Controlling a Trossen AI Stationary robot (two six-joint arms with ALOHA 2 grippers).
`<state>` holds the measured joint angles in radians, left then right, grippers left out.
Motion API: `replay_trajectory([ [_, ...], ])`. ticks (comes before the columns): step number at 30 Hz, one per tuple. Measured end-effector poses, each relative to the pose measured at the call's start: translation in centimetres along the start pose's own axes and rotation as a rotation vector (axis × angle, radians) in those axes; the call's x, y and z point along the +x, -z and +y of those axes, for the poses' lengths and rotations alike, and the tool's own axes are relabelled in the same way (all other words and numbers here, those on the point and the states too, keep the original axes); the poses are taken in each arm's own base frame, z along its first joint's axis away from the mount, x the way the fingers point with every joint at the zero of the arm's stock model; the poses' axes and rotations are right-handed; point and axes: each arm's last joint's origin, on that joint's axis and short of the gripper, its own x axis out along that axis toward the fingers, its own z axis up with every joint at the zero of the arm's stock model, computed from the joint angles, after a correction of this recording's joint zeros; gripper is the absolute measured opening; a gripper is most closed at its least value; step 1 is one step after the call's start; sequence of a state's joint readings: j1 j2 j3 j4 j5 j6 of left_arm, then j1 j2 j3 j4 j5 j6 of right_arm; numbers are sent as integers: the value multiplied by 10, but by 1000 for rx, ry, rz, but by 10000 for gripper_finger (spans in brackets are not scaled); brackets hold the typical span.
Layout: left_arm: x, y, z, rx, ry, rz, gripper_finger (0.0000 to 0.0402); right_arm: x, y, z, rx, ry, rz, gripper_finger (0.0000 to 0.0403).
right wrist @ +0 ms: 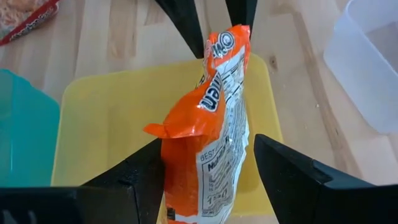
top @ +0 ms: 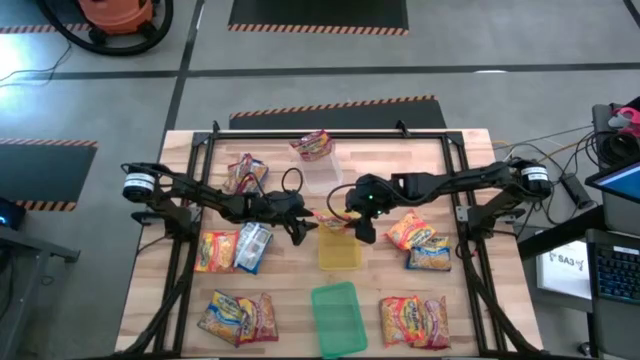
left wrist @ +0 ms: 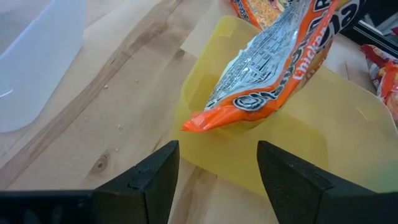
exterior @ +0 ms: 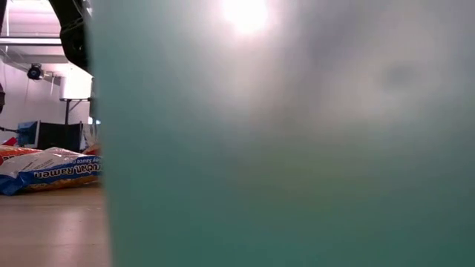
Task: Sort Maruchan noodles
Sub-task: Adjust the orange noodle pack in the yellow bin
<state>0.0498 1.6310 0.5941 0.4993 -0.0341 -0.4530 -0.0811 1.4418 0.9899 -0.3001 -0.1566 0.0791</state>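
An orange noodle packet [right wrist: 208,143] hangs slanted over the yellow tray [top: 340,255] at the table's middle, with my right gripper [right wrist: 208,152] part open and closing on it. My left gripper [left wrist: 217,155] stands open just left of the tray, pointing at the packet's lower end [left wrist: 199,121] and touching nothing. In the high view my right gripper [top: 353,222] comes in from the right and my left gripper [top: 298,234] from the left. More packets lie flat on the table: a blue one [top: 252,246], orange ones [top: 215,250] and reddish ones [top: 412,320]. My right gripper holds the orange packet by its upper end, one finger [right wrist: 146,177] at each long edge [right wrist: 171,180], printed back face toward the wrist. The fingers slant down from the table's right. The packet tilts down away from them, its lower end [left wrist: 199,121] inside the yellow tray's rim; I cannot tell whether it touches.
A clear tray [top: 322,172] with a packet [top: 312,145] on its far end stands behind the yellow one. A green tray [top: 338,316] stands near the front edge and fills most of the low view [exterior: 297,148]. Packets lie on both sides [top: 245,175], [top: 238,318], [top: 420,242].
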Motion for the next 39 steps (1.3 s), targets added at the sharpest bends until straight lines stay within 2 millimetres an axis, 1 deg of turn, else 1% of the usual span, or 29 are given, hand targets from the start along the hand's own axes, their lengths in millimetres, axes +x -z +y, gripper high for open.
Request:
replay_trajectory([
  [8, 0, -1, 0, 0, 3, -6, 199, 2, 2, 0, 24, -1, -12, 191],
  [16, 0, -2, -1, -1, 11, -22, 199, 2, -1, 0, -14, -6, -44, 126],
  [19, 0, -2, -1, -1, 11, -22, 199, 2, -2, 1, -19, -37, -53, 105],
  [24, 0, -2, -1, -1, 11, -23, 199, 3, -1, 1, -10, -66, -48, 91],
  [27, 0, -2, -1, -1, 12, -23, 199, 10, 2, 0, 6, -66, -25, 92],
  [31, 0, -2, -1, 0, 13, -24, 199, 28, 8, -3, -1, -84, 26, 91],
  [34, 0, -2, -1, 0, 14, -21, 199, 38, 10, -4, -9, -105, 55, 81],
  [36, 0, -2, -1, -1, 14, -22, 199, 41, 8, -4, -14, -110, 69, 71],
  [39, 0, -2, -1, -1, 13, -22, 199, 38, 3, -3, -31, -109, 69, 55],
])
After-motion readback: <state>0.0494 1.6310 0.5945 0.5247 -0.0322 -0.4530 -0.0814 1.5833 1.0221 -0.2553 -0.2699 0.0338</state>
